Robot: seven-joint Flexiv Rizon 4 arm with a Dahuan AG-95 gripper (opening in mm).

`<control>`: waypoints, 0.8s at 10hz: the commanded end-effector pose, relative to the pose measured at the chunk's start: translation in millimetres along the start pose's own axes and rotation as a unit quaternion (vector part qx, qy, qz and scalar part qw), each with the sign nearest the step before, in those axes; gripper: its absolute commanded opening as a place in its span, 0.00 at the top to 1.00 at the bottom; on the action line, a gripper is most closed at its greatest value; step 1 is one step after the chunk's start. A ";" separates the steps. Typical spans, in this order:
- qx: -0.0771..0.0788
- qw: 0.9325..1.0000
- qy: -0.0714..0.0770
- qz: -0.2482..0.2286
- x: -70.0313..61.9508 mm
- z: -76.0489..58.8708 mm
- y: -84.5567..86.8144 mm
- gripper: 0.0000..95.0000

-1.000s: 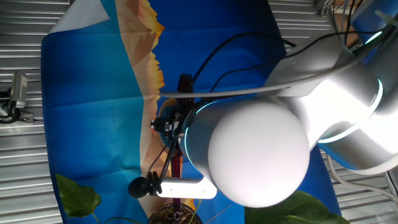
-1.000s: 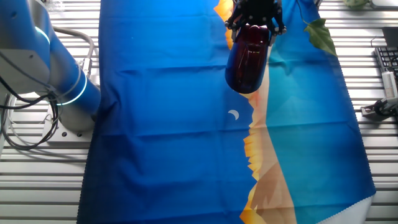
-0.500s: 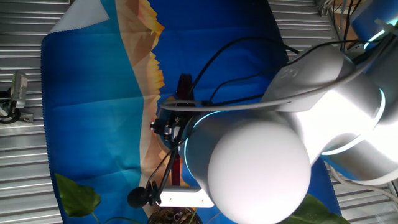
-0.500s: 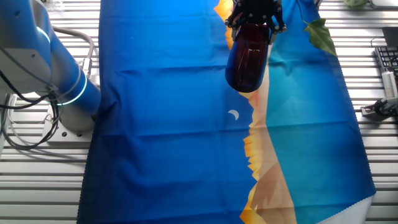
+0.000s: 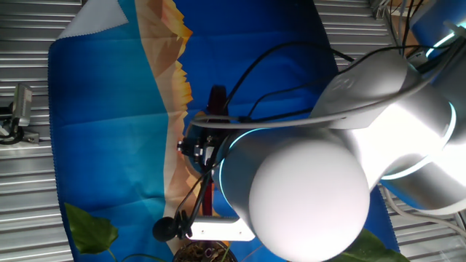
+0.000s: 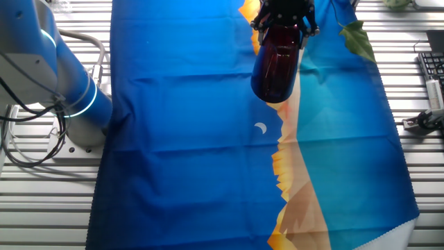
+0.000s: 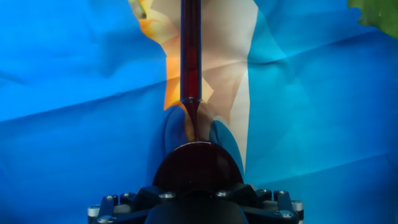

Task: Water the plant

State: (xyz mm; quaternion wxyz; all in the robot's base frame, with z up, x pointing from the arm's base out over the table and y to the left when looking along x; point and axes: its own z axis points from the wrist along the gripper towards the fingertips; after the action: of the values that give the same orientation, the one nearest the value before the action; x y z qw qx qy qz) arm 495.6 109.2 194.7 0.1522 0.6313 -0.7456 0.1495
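The claw (image 6: 285,19) is closed around the top of the dark red watering vessel (image 6: 276,66) and carries it above the blue cloth (image 6: 180,139) that covers the surface; in the hand view the long thin spout (image 7: 190,56) goes straight forward from the round body. The plant (image 5: 202,252) is at the far edge of the cloth: in one fixed view the small dark pot with brown soil and dry stalks shows at the bottom of the picture, just past the end of the spout, with a broad green leaf (image 5: 91,229) to its side. In the other fixed view only a leaf (image 6: 359,38) near the claw can be seen; the pot itself is hidden. I think the plant is light and easy to disturb, because the leaves are soft and the stalks look dry and brittle, so the spout should not push against them. The vessel looks smooth, glossy and stiff, perhaps slippery, and it may be heavier if water is inside, which I cannot tell. The grip on the top of the body seems sensible, since tipping then brings the spout down over the soil.
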 end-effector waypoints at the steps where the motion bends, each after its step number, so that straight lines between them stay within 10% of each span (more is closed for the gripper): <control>1: -0.001 1.000 0.005 0.001 0.5 -1.3 0.2 1.00; 8: 0.000 1.000 0.026 -0.002 1.3 -6.2 -0.4 1.00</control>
State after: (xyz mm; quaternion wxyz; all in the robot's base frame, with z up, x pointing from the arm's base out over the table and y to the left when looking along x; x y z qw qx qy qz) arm 495.8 110.7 200.7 0.1722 0.6283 -0.7404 0.1655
